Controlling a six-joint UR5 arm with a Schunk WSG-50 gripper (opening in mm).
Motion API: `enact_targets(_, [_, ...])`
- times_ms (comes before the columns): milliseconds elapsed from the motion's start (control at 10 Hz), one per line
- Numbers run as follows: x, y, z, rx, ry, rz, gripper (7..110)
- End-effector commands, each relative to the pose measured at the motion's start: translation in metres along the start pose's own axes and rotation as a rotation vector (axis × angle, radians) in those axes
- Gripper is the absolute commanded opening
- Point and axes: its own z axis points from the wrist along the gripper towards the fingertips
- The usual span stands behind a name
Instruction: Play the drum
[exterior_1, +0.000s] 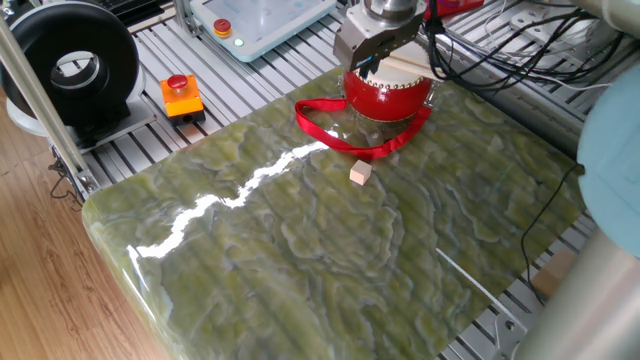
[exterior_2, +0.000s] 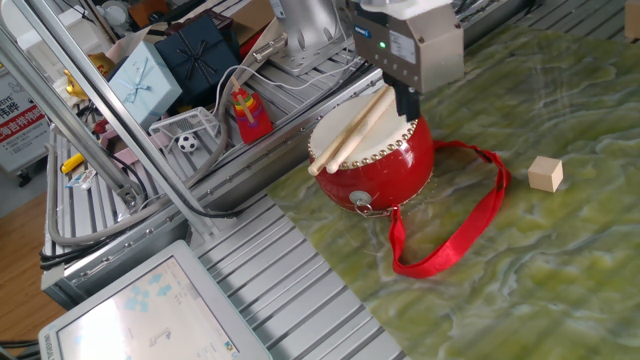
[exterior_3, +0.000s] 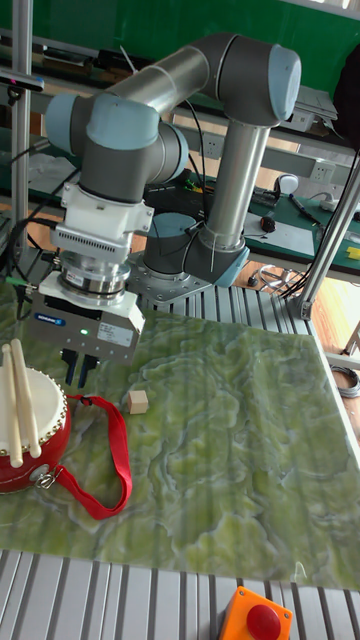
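Tall fixed view shows the drum (exterior_3: 30, 432) at the left edge of the green mat (exterior_3: 230, 470), partly cut off by the side of the picture. Two sticks (exterior_3: 22, 398) lie flat across its cream top, side by side. The gripper (exterior_3: 79, 369) hangs just past the drum's right rim, above the mat, not over the middle of the skin. Its two dark fingers (exterior_3: 88, 367) point down with a small gap between them, and nothing is in the gap. They do not touch the sticks.

From the other fixed view, the drum (exterior_2: 375, 150) sits close to the mat's edge, next to the metal slats (exterior_2: 300, 280). The sticks (exterior_2: 352, 130) stick out a little past the rim on the slat side. The gripper's (exterior_2: 407, 102) grey box hides the far ends of the sticks, and I cannot tell from here how the fingers stand.

The red ribbon (exterior_2: 455, 235) loops out from the drum onto the mat. A small wood block (exterior_2: 545, 174) sits apart from the drum, past the ribbon loop.

One fixed view shows lots of bare mat (exterior_1: 330, 240) on the near side of the drum (exterior_1: 388, 92). An orange box (exterior_1: 181, 96) with a red button sits on the slats, well apart from the drum.
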Motion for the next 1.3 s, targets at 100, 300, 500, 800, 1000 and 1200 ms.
enact_targets(100, [0.013,0.017,-0.018,-0.080,-0.015,0.062,7])
enact_targets(300, [0.016,0.028,-0.017,-0.102,-0.027,0.097,7])
enact_targets(500, [0.014,0.025,-0.013,-0.087,-0.027,0.090,7])
enact_targets(800, [0.016,0.020,-0.013,-0.065,-0.021,0.030,7])
enact_targets(1000, [0.023,0.010,-0.012,-0.028,0.007,-0.044,7])
enact_targets(1200, [0.020,0.008,-0.012,-0.018,-0.006,-0.109,7])
